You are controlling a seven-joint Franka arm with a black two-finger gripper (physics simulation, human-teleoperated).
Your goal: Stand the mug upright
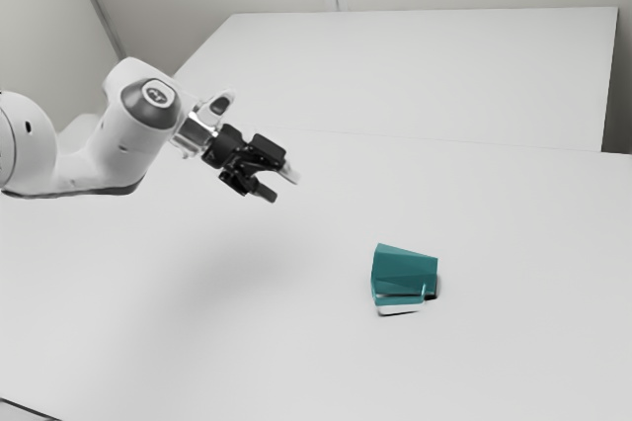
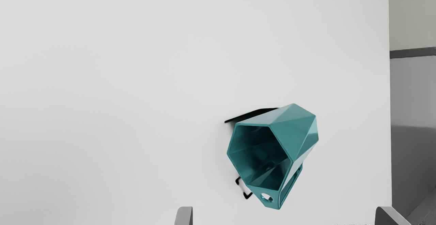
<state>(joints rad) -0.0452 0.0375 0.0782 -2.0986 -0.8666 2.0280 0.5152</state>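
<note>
Count of items: one mug point(image 1: 405, 271), one arm point(image 1: 128, 149), two fingers point(image 1: 265, 192), one worktop point(image 1: 494, 362).

Fingers: found standing wide apart, with a broad gap between the tips. Nothing is held in them and nothing is touched by either one. In the exterior view they are raised above the worktop, pointing obliquely down and toward the exterior view's right, well apart from the mug. In the wrist view the two fingers point(image 2: 184, 216) stand on either side of a gap, and the mug lies beyond the tips, within the span between them but off its middle.

Mug: teal, faceted, lying on its side on the worktop, not upright. It has one six-sided mouth and one handle point(image 2: 291, 187). In the exterior view the wider mouth end is toward the exterior view's left, the side of the arm, and the narrower base toward the exterior view's right; the handle is along the side nearer that camera. In the wrist view the mouth is turned toward the hand, its dark hollow visible, and the handle is on the side nearer the fingertips. Dark shadow is noted on the worktop beside the mug.
</note>
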